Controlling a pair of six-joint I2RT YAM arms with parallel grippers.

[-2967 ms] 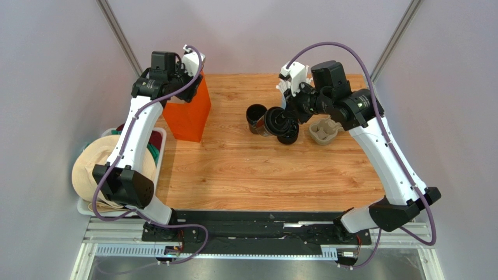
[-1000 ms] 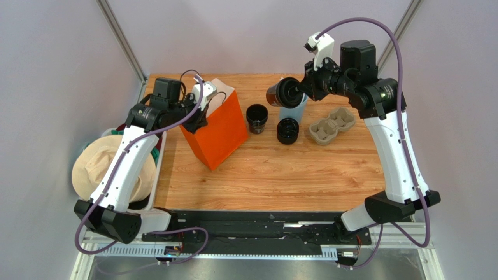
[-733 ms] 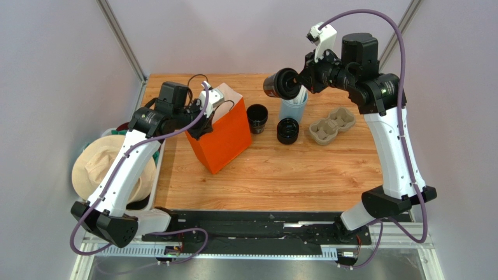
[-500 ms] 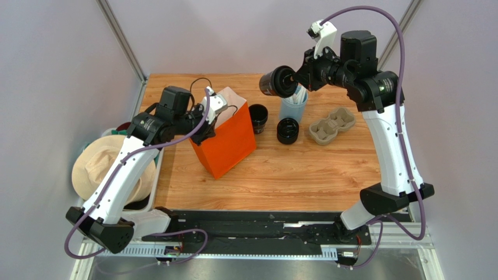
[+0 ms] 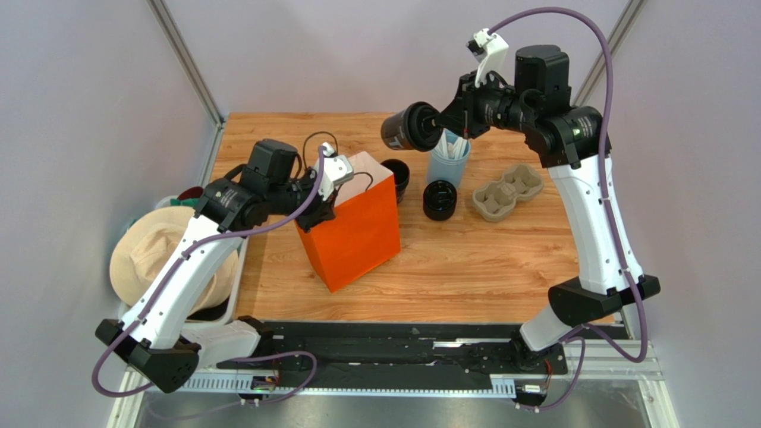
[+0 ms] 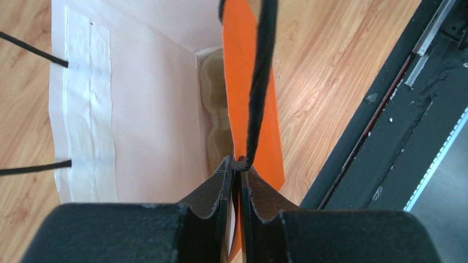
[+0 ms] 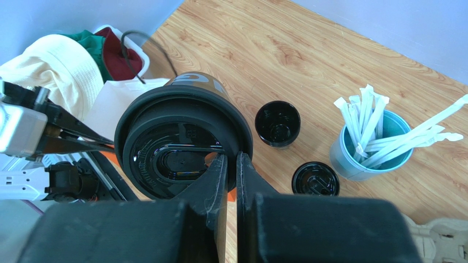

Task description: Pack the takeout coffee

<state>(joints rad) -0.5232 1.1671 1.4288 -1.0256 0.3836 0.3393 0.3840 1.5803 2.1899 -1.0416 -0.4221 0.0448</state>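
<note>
Wooden counter now carries the orange bag nearer centre, dragged there by your left pincer, narrow on its rim. Your right pincer grips the takeout coffee, lifted higher; the bag's mouth sits below-left of it, so loading looks next.

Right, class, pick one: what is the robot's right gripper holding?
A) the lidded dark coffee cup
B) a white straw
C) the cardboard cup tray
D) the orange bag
A: the right gripper is closed on the lid rim of the coffee cup, which hangs in the air above the table.
</note>
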